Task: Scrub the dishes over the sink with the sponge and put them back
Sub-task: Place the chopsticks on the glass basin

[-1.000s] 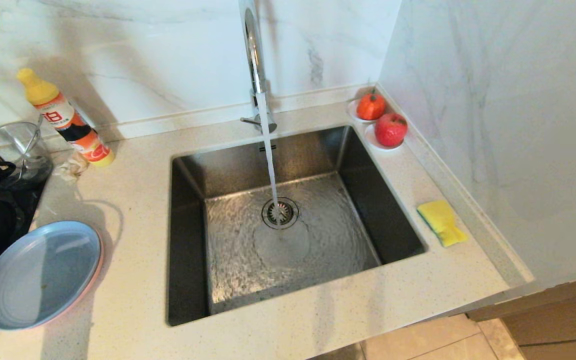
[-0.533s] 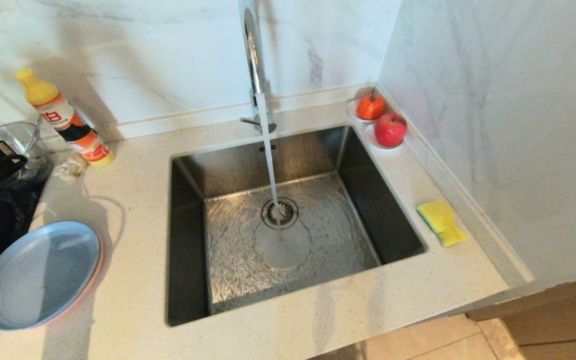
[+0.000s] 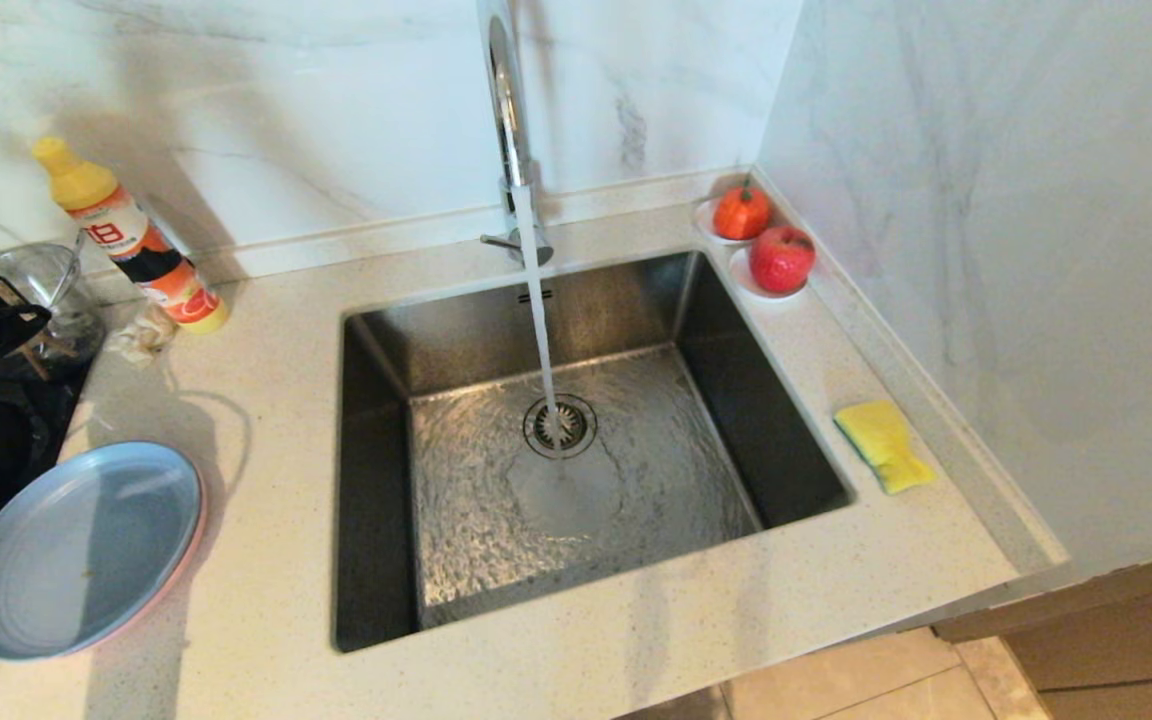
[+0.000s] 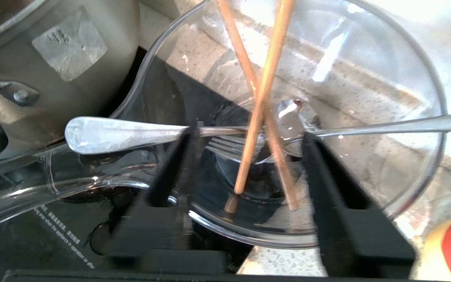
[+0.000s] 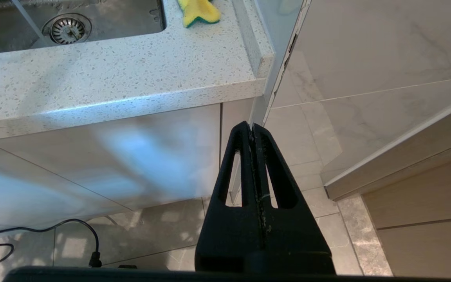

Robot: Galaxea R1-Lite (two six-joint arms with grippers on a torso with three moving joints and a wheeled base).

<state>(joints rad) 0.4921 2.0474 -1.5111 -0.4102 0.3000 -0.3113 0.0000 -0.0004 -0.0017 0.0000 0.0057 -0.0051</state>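
Nearby, the left gripper (image 4: pixel 249 137) hangs with fingers apart over a glass bowl (image 4: pixel 425 78) beside a stovetop (image 4: pixel 53 235) with small unreadable print, while stacked plates (image 3: pixel 81 550), sink (image 3: pixel 576 450) and sponge (image 3: pixel 883 444) share the tabletop (image 3: pixel 266 380), and the right gripper (image 5: pixel 253 131), fingers together, waits beyond the edge.

L gripper (image 4: pixel 249 137) now w/ jaws apart over the glass bowl (image 4: pixel 417 94); two wooden chopsticks (image 4: pixel 262 94) now lie loose in the bowl, betw. the fingers.
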